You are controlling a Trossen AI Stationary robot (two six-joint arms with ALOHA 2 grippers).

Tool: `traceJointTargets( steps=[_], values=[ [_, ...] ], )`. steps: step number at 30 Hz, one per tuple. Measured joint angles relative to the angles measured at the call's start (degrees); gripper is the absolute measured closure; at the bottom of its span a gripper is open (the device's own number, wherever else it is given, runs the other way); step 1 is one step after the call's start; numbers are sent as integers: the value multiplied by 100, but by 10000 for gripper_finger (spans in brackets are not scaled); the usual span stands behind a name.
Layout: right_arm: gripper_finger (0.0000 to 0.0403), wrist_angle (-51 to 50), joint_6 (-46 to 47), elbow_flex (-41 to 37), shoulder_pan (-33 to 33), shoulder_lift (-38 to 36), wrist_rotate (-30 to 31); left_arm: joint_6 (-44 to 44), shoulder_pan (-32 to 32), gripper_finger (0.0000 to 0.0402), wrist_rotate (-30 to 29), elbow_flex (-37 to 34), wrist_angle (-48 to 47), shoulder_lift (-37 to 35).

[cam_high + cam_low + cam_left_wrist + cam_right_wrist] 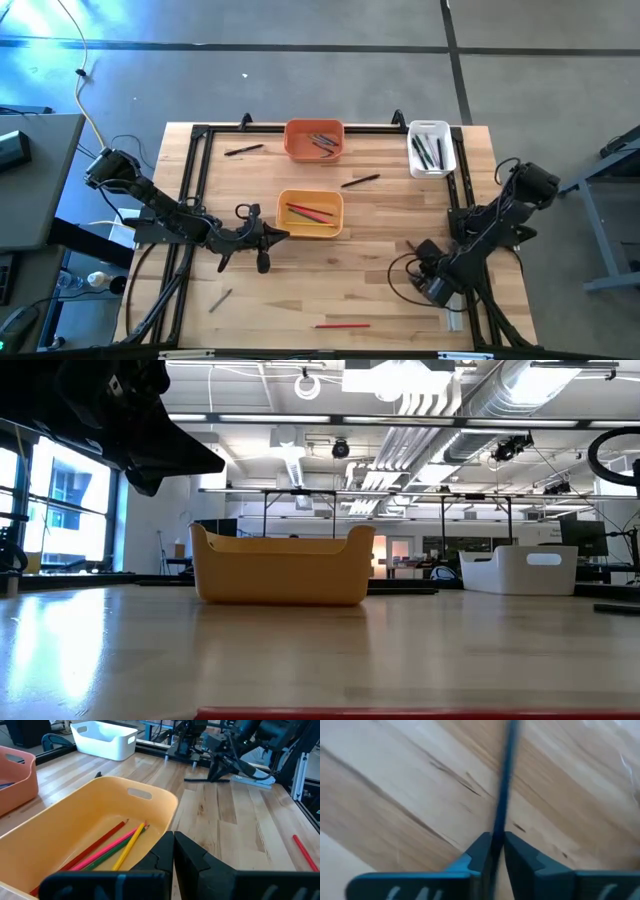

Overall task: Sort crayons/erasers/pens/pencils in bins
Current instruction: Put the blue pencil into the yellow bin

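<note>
My left gripper (272,235) is shut and empty, just above the left rim of the yellow-orange bin (310,213). That bin holds red, pink, green and yellow pencils (112,847). My right gripper (416,250) is low over the table at the right and is shut on a thin dark pen (502,795). The orange bin (314,140) and the white bin (431,148) stand at the far edge, each with several sticks inside. Loose sticks lie flat on the table: two black (244,150) (360,181), one grey (220,300), one red (342,325). My right gripper pinches the dark pen near one end (496,837) between its two fingers. The fingers slant down at the table. The rest of the pen (200,780) runs on past the fingertips, low and about level. I cannot tell whether it touches the wood.
A black metal frame (195,170) runs along the left, far and right sides of the table. Black cables (405,275) lie by my right arm. Bare wood lies between the yellow-orange bin and the near edge, with the red stick (400,713) there.
</note>
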Motion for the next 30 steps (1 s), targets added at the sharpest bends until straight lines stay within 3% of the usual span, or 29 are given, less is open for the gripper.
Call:
traceJointTargets(
  steps=[7, 15, 19, 23, 30],
  values=[
    [394, 286, -1469, -14, -233, 5, 287, 0, 0, 401, 1, 1, 0, -1],
    [360, 615, -2743, -14, -782, 7, 293, 1, 0, 401, 2, 2, -2, 0],
    [372, 1045, -3492, -18, -1056, 11, 339, 0, 0, 401, 2, 2, -2, 0],
    [396, 1419, -3911, -18, -1288, 13, 377, 2, 1, 401, 2, 0, -2, -1],
    [392, 2065, -4394, -20, -1414, 20, 420, 0, 0, 401, 2, 2, -2, -2]
  ],
)
